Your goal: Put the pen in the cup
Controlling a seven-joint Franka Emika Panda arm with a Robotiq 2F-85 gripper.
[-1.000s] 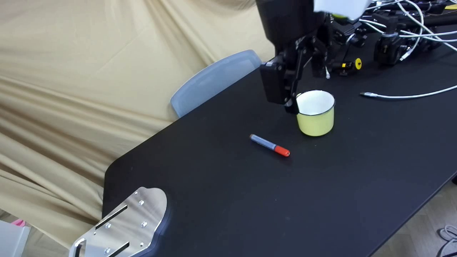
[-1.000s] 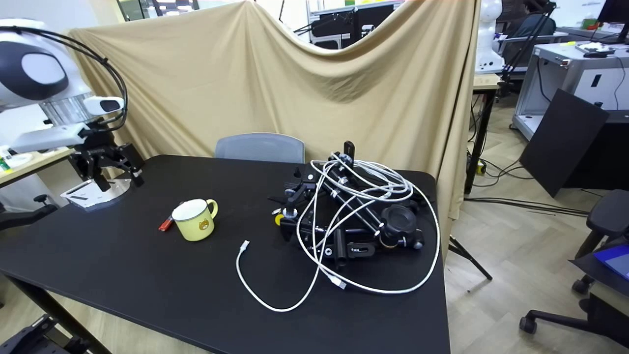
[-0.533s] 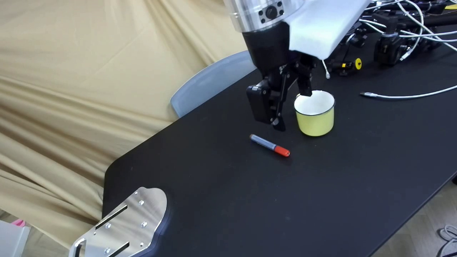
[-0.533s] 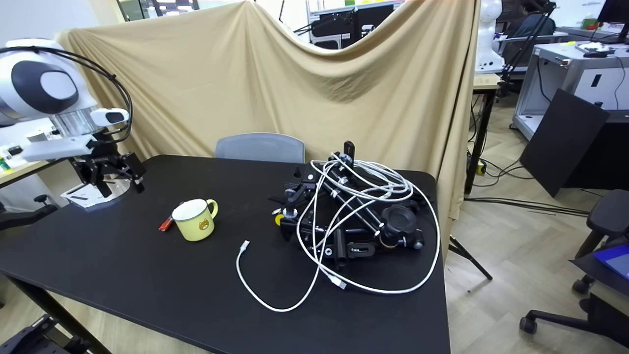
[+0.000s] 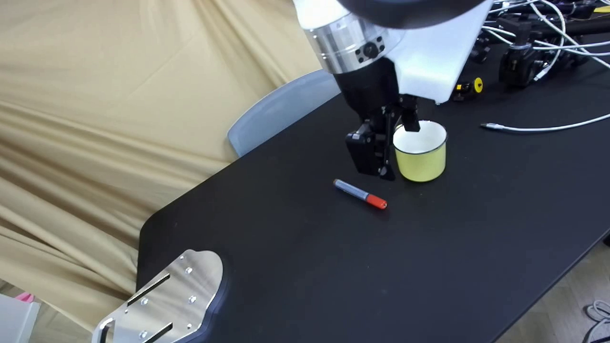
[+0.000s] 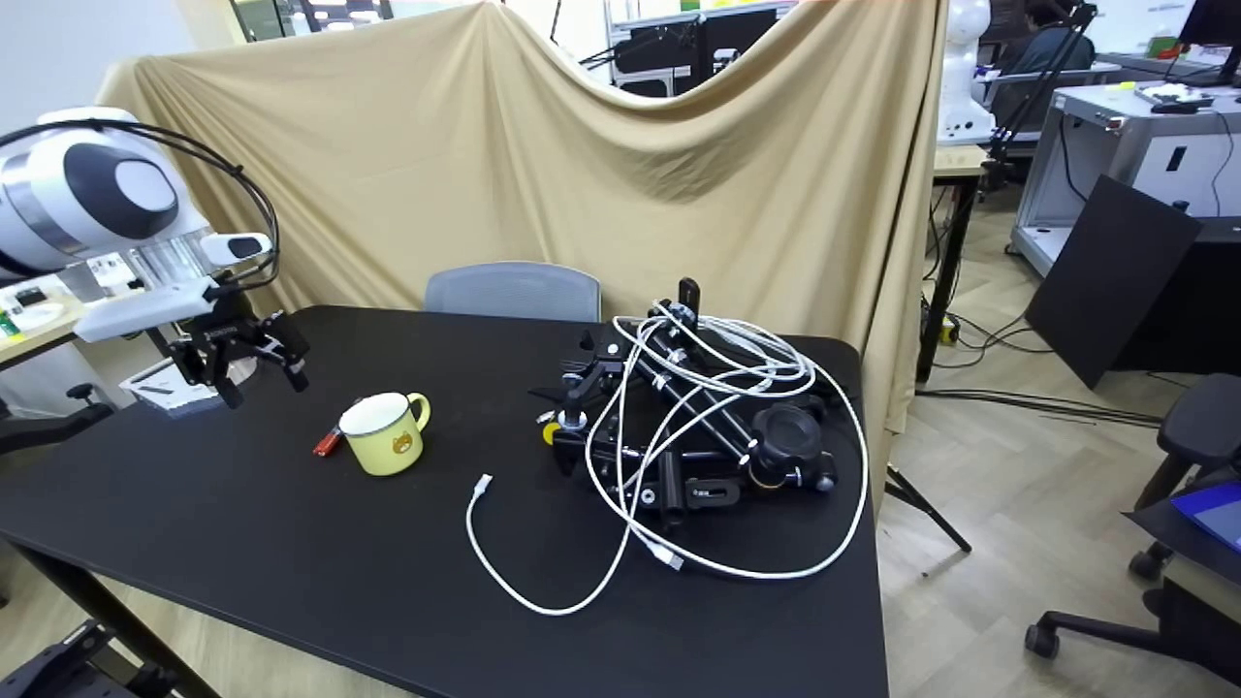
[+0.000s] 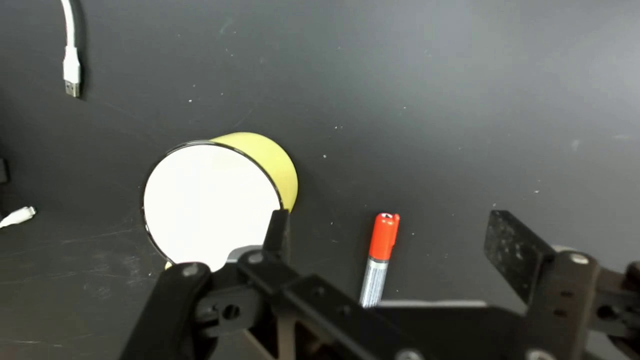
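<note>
Red-capped marker [image 5: 360, 193] and all, your workspace is backed by a tan curtain [image 6: 533, 174] that falls in folds beyond the black table [image 6: 339, 572]. Your white arm [image 6: 107, 189] extends over that table. On the tabletop, in an exterior view, you have a pile of black hardware [image 6: 787, 441] with white cables [image 6: 553, 612] looped across it. Past the table's edge you see a grey chair back [image 6: 514, 291], and at one table end sits a slotted metal plate [image 5: 167, 305] (shiny bolt heads [image 5: 192, 299] dot its face). Your gripper [image 6: 264, 388] hangs above the table, fingers [image 7: 517, 252] spread wide apart. In the wrist view one finger crosses in front of the yellow mug [image 5: 421, 164], yet in an exterior view you can see a gap between the two. That mug stands upright, its white inside facing up, a small brown print [image 6: 402, 443] on its side. Your marker lies flat on the table near the mug and apart from it; the wrist view shows it between the fingers, the end away from the red cap hidden by the gripper. Smallest of all, a USB plug [image 7: 72, 70] rests on the table, well apart from the marker.
</note>
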